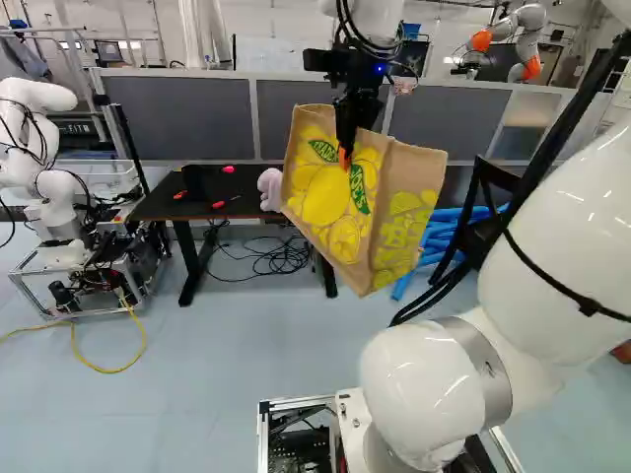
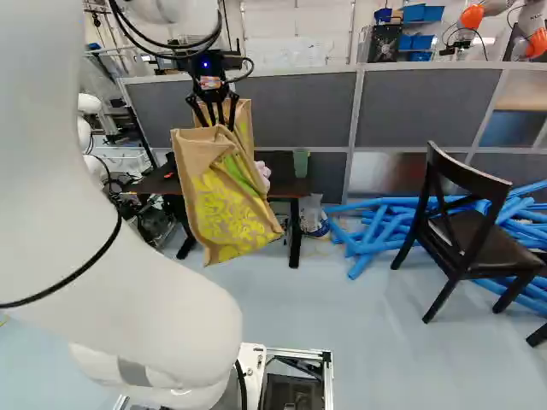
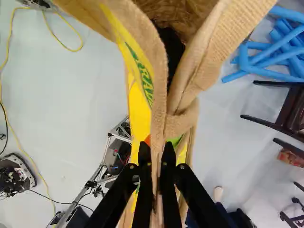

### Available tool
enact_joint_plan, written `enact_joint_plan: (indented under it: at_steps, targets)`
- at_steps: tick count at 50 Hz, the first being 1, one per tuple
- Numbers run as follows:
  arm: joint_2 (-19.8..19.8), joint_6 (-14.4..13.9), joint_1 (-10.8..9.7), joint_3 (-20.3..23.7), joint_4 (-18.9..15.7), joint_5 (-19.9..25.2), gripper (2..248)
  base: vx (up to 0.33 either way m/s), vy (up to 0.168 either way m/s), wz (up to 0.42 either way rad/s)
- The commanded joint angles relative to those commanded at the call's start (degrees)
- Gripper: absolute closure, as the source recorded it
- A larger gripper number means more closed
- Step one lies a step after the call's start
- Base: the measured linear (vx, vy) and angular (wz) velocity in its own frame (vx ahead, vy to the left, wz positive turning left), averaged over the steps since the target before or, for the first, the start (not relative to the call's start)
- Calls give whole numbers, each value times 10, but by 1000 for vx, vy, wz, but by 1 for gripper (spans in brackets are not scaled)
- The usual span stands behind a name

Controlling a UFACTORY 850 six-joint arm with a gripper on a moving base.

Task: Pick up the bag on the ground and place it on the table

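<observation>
Bag (image 1: 325,202) in tool (image 1: 344,156), contents unclear

Two base views, one downward wrist view

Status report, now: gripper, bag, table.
Gripper shut on bag. Bag hanging off the floor, not yet on table. Small red items and pink thing there may crowd placement.

Bright, fairly even light filled the room, leaving small glints on the white arm (image 1: 562,236), a pale sheen on the floor (image 1: 217,345) and soft shade beneath the table (image 1: 158,205), while the bag (image 3: 190,71) was dimmer inside.
</observation>
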Motion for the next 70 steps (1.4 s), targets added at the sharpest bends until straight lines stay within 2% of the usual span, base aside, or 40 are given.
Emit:
enact_joint_plan:
  at_steps: [33,70]
  targets:
    - [-5,0,0,-5,0,-1,228,17,1,1]
    - [-25,0,-4,-88,0,-27,228,0,0,0]
